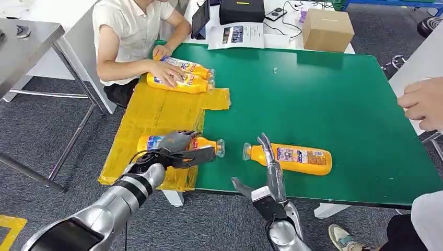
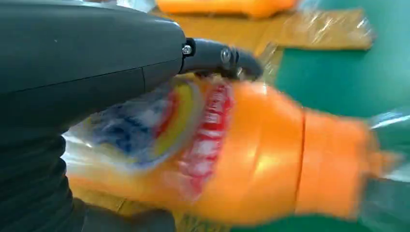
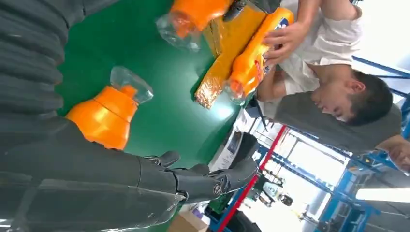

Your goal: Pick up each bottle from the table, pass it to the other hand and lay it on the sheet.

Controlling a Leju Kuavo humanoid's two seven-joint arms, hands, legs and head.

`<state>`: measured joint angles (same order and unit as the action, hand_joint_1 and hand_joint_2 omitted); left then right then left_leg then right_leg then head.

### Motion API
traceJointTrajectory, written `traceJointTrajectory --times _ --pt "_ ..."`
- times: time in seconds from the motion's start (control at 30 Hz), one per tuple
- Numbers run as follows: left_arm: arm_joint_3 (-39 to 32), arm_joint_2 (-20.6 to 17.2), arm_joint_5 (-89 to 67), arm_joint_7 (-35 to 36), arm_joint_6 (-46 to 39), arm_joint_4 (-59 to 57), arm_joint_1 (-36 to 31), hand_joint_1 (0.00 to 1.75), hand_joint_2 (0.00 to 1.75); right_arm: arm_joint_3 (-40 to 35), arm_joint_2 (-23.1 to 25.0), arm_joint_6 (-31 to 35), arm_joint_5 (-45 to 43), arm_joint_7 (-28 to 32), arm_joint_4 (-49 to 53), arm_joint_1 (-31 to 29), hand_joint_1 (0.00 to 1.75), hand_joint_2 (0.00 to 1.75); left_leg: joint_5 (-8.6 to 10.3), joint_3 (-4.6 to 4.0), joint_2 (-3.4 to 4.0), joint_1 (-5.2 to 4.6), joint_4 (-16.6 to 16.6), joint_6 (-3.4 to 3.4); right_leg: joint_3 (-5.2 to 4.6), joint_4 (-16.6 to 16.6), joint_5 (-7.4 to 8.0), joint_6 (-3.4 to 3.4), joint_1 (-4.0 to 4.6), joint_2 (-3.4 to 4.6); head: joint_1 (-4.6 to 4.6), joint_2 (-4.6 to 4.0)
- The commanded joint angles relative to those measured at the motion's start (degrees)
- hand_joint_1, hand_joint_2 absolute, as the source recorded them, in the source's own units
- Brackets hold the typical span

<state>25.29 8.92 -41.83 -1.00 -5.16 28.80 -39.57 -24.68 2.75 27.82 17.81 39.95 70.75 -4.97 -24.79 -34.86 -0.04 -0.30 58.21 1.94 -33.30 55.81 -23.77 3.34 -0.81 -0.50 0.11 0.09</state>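
Observation:
An orange bottle (image 1: 201,143) lies on the near right corner of the yellow sheet (image 1: 156,112), its clear cap over the green table (image 1: 324,94). My left hand (image 1: 177,146) grips it, fingers curled over the top and thumb along its near side; the left wrist view shows this bottle (image 2: 261,159) close and blurred under my fingers (image 2: 222,55). A second orange bottle (image 1: 298,159) lies on the table. My right hand (image 1: 269,170) is open, fingers stretched up beside its neck (image 3: 104,116). A seated person presses a hand on two more bottles (image 1: 180,76) at the sheet's far end.
Another person's hand (image 1: 423,102) hovers at the table's right edge. Beyond the green table stand a cardboard box (image 1: 327,30), a printed paper (image 1: 237,35), a black case (image 1: 241,10) and a tablet (image 1: 200,20). A metal table (image 1: 26,47) stands at the left.

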Motion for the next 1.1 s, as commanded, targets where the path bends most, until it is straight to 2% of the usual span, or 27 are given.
traceJointTrajectory --times 0.03,0.17,0.23,0.37,0.5,0.63,0.73,0.97,1.1 --pt "-2.0 0.3 0.6 0.4 1.7 -8.3 -4.0 0.10 1.75 -1.4 -0.1 -0.1 -0.8 0.0 -4.6 -2.5 0.00 1.75 -0.10 0.22 0.12 0.07 0.0 -0.12 0.18 0.0 -0.05 -0.14 0.07 0.16 0.00 0.00" --pt "-2.0 0.3 0.6 0.4 1.7 -8.3 -4.0 0.10 1.75 -1.4 -0.1 -0.1 -0.8 0.0 -4.6 -2.5 0.00 1.75 -0.05 0.14 0.11 0.02 0.0 -0.08 0.11 0.0 -0.01 -0.09 0.02 0.13 0.00 0.00" --pt "-2.1 0.5 1.0 -0.3 2.9 -8.2 -3.9 0.00 1.75 -1.6 -0.3 0.1 -0.9 0.0 -4.8 -2.6 0.00 1.75 -0.04 0.13 0.08 0.03 0.0 -0.09 0.11 0.0 -0.02 -0.10 0.02 0.10 0.00 0.00" --pt "-1.5 0.0 1.9 -2.4 7.6 -8.5 -3.5 0.00 1.75 -2.4 -0.8 0.4 -1.6 0.0 -5.2 -3.2 0.00 1.75 -0.06 0.21 0.13 0.05 0.0 -0.12 0.16 0.0 -0.02 -0.13 0.05 0.16 0.00 0.00" --pt "0.6 0.2 0.8 -6.2 6.5 -6.2 -2.1 0.00 1.75 -2.6 -1.3 1.2 -1.9 0.0 -5.2 -2.7 0.00 1.75 -0.06 0.29 0.07 0.03 -0.1 -0.12 0.26 -0.1 -0.02 -0.14 0.03 0.14 0.00 0.00" --pt "0.1 1.4 4.3 -13.8 4.1 2.8 1.9 0.00 1.75 -2.1 -2.1 1.9 -2.2 0.0 -3.9 -0.8 0.00 1.75 -0.03 0.22 -0.10 0.00 -0.1 -0.07 0.23 -0.1 -0.04 -0.07 -0.01 -0.03 0.00 0.00" --pt "0.1 1.1 8.7 -17.0 3.2 16.1 7.7 0.00 1.75 -2.1 -2.4 2.7 -2.4 0.0 -2.5 0.7 0.00 1.75 -0.03 0.13 -0.14 0.00 0.0 -0.06 0.16 -0.1 -0.04 -0.06 -0.01 -0.06 0.00 0.00" --pt "0.1 1.1 8.7 -17.0 3.2 16.1 7.7 0.00 1.75 -2.1 -2.4 2.7 -2.4 0.0 -2.5 0.7 0.00 1.75 -0.07 0.10 -0.03 -0.01 0.0 -0.10 0.09 0.0 -0.05 -0.11 -0.01 0.04 0.00 0.00" --pt "3.6 -0.9 9.6 -17.9 2.3 28.5 13.3 0.00 1.75 -2.0 -2.5 3.4 -2.2 0.0 -1.9 1.6 0.00 1.75 -0.10 0.17 0.02 0.02 0.0 -0.13 0.11 0.0 -0.07 -0.14 0.03 0.10 0.00 0.00"
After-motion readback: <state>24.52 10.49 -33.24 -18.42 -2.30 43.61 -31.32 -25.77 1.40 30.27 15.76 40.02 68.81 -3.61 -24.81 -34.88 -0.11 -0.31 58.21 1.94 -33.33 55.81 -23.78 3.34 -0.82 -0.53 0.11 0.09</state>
